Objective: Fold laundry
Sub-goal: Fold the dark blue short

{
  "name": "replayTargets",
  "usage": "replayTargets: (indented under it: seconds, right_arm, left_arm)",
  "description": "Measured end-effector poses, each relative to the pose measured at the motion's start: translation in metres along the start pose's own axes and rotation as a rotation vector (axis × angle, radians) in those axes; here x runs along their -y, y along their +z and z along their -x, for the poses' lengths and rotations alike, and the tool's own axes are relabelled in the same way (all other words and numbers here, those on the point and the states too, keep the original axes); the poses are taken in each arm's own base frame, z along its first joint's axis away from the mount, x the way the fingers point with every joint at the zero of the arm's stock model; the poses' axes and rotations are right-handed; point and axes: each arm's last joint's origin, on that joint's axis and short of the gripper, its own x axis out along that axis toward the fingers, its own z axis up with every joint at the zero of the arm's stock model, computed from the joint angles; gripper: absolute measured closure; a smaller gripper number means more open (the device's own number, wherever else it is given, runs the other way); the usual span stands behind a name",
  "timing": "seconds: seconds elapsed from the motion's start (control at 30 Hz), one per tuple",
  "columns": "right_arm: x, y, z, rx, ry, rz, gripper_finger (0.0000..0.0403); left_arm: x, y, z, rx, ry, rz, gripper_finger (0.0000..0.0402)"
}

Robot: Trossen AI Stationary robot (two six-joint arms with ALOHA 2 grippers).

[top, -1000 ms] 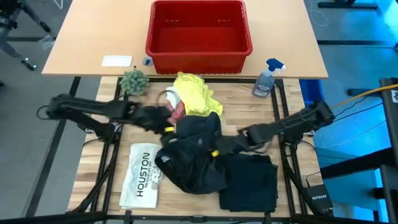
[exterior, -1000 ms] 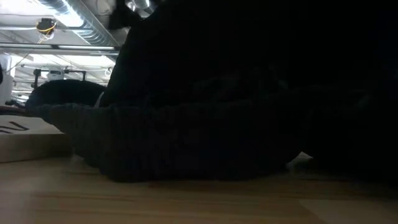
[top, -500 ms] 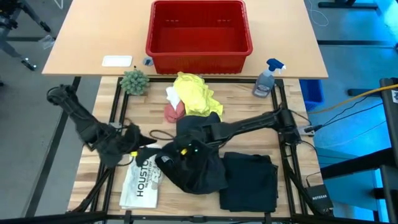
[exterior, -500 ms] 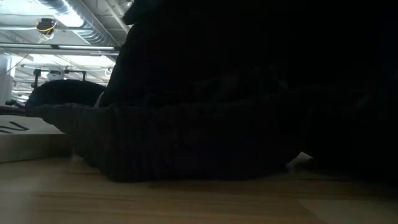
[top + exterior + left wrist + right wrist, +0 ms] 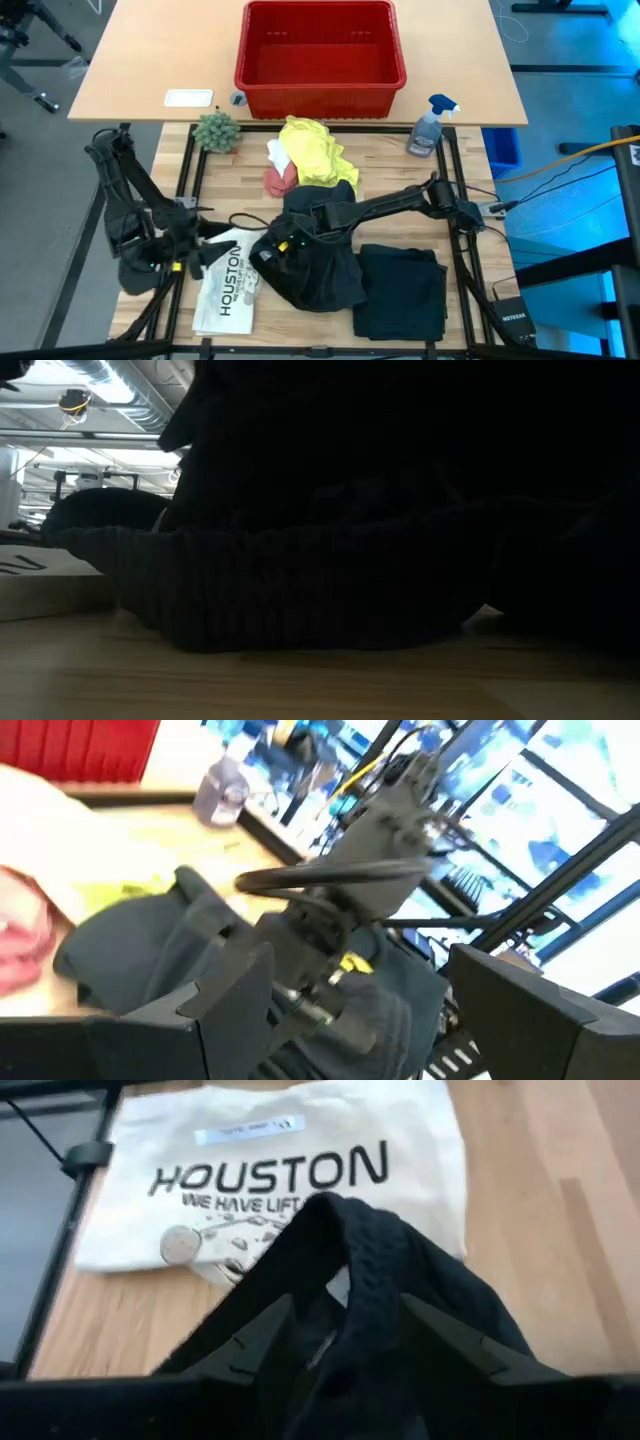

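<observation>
In the right wrist view, a ribbed hem of the black trousers [image 5: 375, 1280] is seen below the partly closed fingers [image 5: 250, 1342] of the right gripper [image 5: 283, 243], the fabric rising in a ridge straight ahead of them, with the white "HOUSTON" item [image 5: 290, 1170] lying flat on the tabletop [image 5: 560, 1200] just beyond. From above, the dark bundle is seen heaped at the middle of the tabletop, its bulk lying under the right gripper. The left gripper [image 5: 182, 262] hangs by the tabletop's left edge, just beside the HOUSTON item, fingers spread wide and holding nothing; the right arm is judged the nearer. Farther off lie the pink cloth [image 5: 281, 180], white cloth [image 5: 277, 154] and yellow T-shirt [image 5: 315, 150], before the red basket [image 5: 320, 50].
</observation>
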Motion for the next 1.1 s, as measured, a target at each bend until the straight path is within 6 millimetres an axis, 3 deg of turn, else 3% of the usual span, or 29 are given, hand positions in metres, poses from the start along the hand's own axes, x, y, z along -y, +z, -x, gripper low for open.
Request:
replayTargets:
  seconds: [0.33, 0.57, 0.8, 0.87, 1.0, 1.1]
  right_arm:
    - [0.011, 0.007, -0.001, 0.046, 0.043, -0.049, 0.0237]
    - [0.007, -0.012, -0.033, -0.006, 0.069, -0.081, 0.0237]
    - [0.015, -0.023, -0.048, -0.032, -0.018, -0.134, 0.0242]
    - [0.017, -0.022, -0.048, -0.024, -0.026, -0.146, 0.0268]
    - [0.015, -0.018, -0.042, -0.017, -0.009, -0.146, 0.0380]
    - [0.009, -0.009, -0.025, -0.013, 0.021, -0.190, 0.0393]
  left_arm:
    - [0.002, 0.000, 0.020, 0.124, -0.030, -0.013, 0.0112]
    - [0.002, 0.000, 0.023, 0.141, -0.037, -0.018, 0.0112]
    - [0.002, 0.000, 0.023, 0.141, -0.036, -0.019, 0.0112]
    - [0.001, 0.000, 0.023, 0.141, -0.036, -0.021, 0.0112]
    - [0.001, 0.000, 0.023, 0.141, -0.035, -0.027, 0.0112]
    - [0.000, 0.000, 0.023, 0.141, -0.035, -0.037, 0.0112]
